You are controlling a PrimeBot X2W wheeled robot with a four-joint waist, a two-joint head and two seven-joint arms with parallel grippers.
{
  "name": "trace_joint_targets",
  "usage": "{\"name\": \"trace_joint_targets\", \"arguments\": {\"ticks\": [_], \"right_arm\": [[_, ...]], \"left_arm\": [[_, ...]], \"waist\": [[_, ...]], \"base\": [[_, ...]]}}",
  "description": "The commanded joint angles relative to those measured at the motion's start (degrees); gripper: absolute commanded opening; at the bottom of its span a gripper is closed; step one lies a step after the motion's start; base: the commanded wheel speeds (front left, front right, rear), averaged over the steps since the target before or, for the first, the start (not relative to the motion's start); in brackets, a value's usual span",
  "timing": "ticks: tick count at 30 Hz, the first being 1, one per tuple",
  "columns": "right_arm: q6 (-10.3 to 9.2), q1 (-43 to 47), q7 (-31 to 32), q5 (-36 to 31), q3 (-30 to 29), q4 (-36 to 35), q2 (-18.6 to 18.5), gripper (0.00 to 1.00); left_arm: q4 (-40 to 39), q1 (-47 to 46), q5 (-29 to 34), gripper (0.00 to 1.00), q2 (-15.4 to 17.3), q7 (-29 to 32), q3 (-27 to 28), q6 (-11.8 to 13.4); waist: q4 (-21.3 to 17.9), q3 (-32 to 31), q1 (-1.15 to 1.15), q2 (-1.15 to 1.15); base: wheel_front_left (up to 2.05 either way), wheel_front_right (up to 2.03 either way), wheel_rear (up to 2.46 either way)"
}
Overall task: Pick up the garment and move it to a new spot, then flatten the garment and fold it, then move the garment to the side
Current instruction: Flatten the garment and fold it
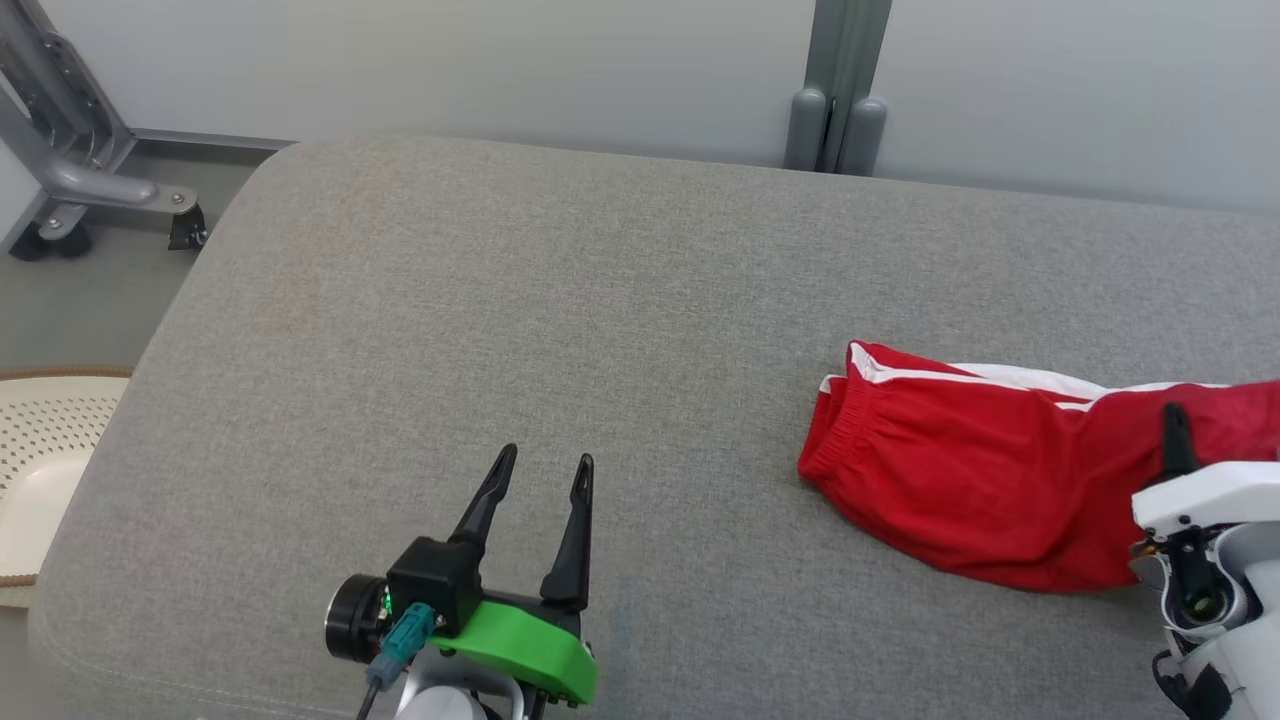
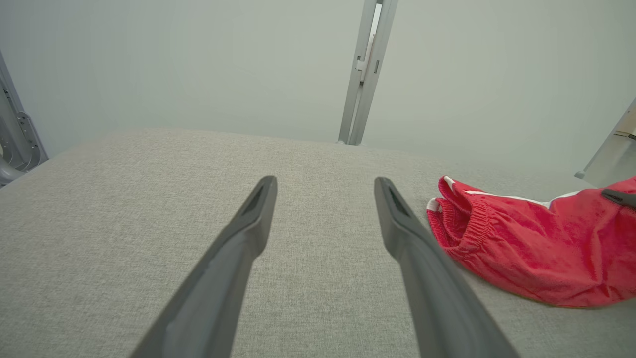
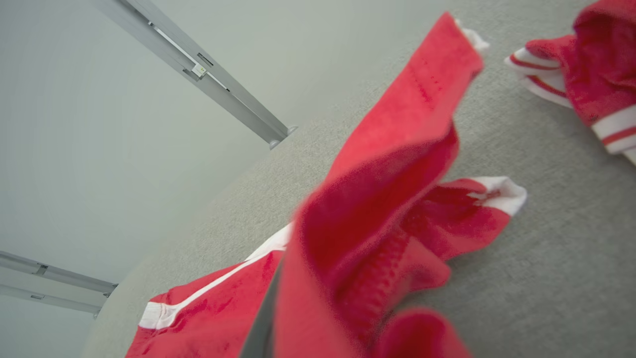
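Seen as the head camera looks forward and down, the largest thing is a wide grey fabric-covered surface (image 1: 500,300) with a rounded far-left corner. A plain pale wall (image 1: 500,60) stands behind its far edge.

The garment (image 1: 950,480), red shorts with white side stripes, lies on the right half of this surface. Its gathered elastic waistband points left, and the cloth runs off the right edge of the view. The right wrist view shows part of the red cloth lifted clear of the surface and bunched close against the camera, with another part lying flat below.

The right gripper (image 1: 1176,425) sits at the near right, a white housing with 1 dark finger rising against the red cloth. Its jaws are pressed together, pinching the garment.

The left gripper (image 1: 548,462) hangs over bare surface at the near centre-left, well apart from the garment. Its 2 dark fingers are spread wide, with nothing between them.

A grey metal post (image 1: 835,110) stands against the wall at the far right of centre. At the far left is a grey metal frame (image 1: 70,170) with castors. Nearer, also on the left, is a cream perforated object (image 1: 40,450).
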Motion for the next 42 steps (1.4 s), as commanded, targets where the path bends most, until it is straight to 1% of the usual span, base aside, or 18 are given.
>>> {"name": "trace_joint_targets", "arguments": {"ticks": [1,6,13,17,23,24,25,34,38,39,42], "right_arm": [[0.02,-0.94,-0.52,-1.20,1.12,-0.91,0.55,0.00],[0.02,-2.41,0.43,-3.21,5.61,-4.50,3.14,0.00],[0.02,-2.37,1.46,-6.03,12.48,-8.88,5.10,0.00],[0.02,-1.72,1.94,-8.04,15.78,-8.47,5.88,0.00],[0.02,-2.04,1.97,-9.13,18.74,-6.02,6.90,0.00],[0.02,-2.38,1.69,-9.39,19.08,-5.54,7.11,0.40],[0.02,-2.79,1.56,-9.83,19.72,-4.99,7.60,1.00],[0.02,-4.16,-0.56,-16.26,27.98,-3.76,10.28,1.00],[0.01,-5.09,-0.68,-17.36,31.41,-2.71,11.06,1.00],[0.02,-5.19,-0.58,-17.12,33.05,-2.62,11.51,1.00],[0.01,-5.67,-0.36,-15.79,35.61,-3.84,11.66,1.00]], "left_arm": [[0.15,0.79,0.60,1.00,0.25,-0.01,0.58,-0.38],[0.33,1.50,0.37,1.00,0.25,-0.01,1.58,-0.92],[0.10,2.17,0.70,1.00,0.25,-0.01,1.77,-1.30],[-0.04,2.29,0.63,1.00,0.25,-0.01,1.95,-1.32],[-0.47,2.24,0.54,1.00,0.24,-0.01,1.70,-1.07],[-0.49,2.22,0.50,1.00,0.24,-0.01,1.60,-1.02],[-0.51,2.22,0.44,1.00,0.24,-0.01,1.52,-0.91],[-0.43,2.16,0.35,1.00,0.24,-0.01,1.92,-0.74],[-0.42,1.40,0.31,1.00,0.24,-0.01,1.96,-0.72],[-0.57,1.29,0.27,1.00,0.24,-0.01,2.08,-0.61],[-0.68,1.53,0.27,1.00,0.24,-0.01,2.29,-0.44]], "waist": [[0.49,-0.59,0.00,0.00],[1.56,-1.66,0.00,0.00],[3.56,-2.34,0.00,0.00],[4.68,-2.19,0.00,0.00],[5.85,-1.43,0.00,0.00],[5.99,-1.38,0.00,0.00],[6.16,-1.31,0.00,0.00],[6.38,-1.36,0.00,0.00],[6.21,-1.30,0.00,0.00],[6.02,-1.29,0.00,0.00],[5.47,-1.37,0.00,0.00]], "base": [[0.00,0.00,0.00],[0.00,0.00,0.00],[0.00,0.00,0.00],[0.00,0.00,0.00],[0.00,0.00,0.00],[0.00,0.00,0.00],[0.00,0.00,0.00],[0.00,0.00,0.00],[0.00,0.00,0.00],[0.00,0.00,0.00],[0.00,0.00,0.00]]}}
